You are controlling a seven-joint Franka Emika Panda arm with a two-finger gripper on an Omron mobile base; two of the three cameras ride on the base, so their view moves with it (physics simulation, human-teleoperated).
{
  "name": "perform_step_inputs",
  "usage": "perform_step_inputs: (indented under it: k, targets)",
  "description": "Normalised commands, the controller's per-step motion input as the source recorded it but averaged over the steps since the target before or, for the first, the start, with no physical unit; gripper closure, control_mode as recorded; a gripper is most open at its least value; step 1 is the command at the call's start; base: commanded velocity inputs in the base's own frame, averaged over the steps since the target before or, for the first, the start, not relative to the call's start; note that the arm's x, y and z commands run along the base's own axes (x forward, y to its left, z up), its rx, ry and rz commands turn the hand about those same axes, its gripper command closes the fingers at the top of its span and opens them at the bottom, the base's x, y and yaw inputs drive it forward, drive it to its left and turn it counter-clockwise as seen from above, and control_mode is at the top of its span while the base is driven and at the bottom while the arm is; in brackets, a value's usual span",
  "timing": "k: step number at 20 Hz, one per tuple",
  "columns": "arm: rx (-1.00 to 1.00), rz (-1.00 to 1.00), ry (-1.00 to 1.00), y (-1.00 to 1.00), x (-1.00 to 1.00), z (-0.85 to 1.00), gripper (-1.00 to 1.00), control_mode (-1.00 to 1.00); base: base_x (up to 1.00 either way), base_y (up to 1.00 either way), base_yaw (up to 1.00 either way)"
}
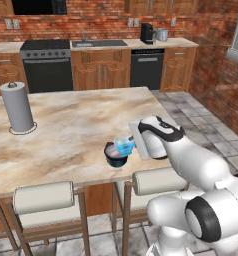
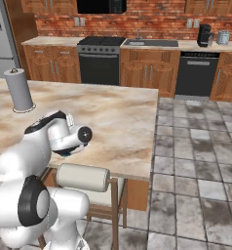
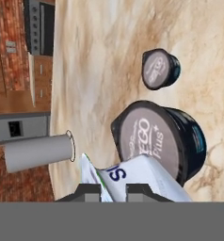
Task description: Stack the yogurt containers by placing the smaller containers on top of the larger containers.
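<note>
Your gripper (image 1: 130, 145) is clamped on the small translucent light-blue cup (image 1: 124, 145), held just above the squat dark navy tub's (image 1: 115, 157) foil lid. Nothing is stacked yet. You must also lift the tiny dark-rimmed pot (image 3: 160, 69), standing apart on the marble island counter (image 1: 71, 125).

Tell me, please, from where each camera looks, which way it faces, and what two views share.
Left base view: behind the arm's left, facing the marble island counter; white arm at lower right, light-blue translucent cup over the squat navy tub.
Right base view: behind its right, same counter; arm at lower left.
Hand view: on the hand, rolled sideways, facing the tub and a tiny dark-topped pot.
Both base views share the tall grey paper-towel roll.
</note>
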Motion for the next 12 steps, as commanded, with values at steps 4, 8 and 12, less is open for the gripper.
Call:
perform_step_inputs:
  k: [4, 8, 12]
  targets:
    - [0.00, 0.00, 0.00, 0.01, 0.11, -0.11, 1.00, -1.00, 0.00, 0.00, 0.00]
    - [0.01, 0.00, 0.00, 0.03, 0.12, -0.10, 1.00, -1.00, 0.00, 0.00, 0.00]
    - [0.01, 0.00, 0.00, 0.06, 0.13, -0.08, 1.00, -1.00, 0.00, 0.00, 0.00]
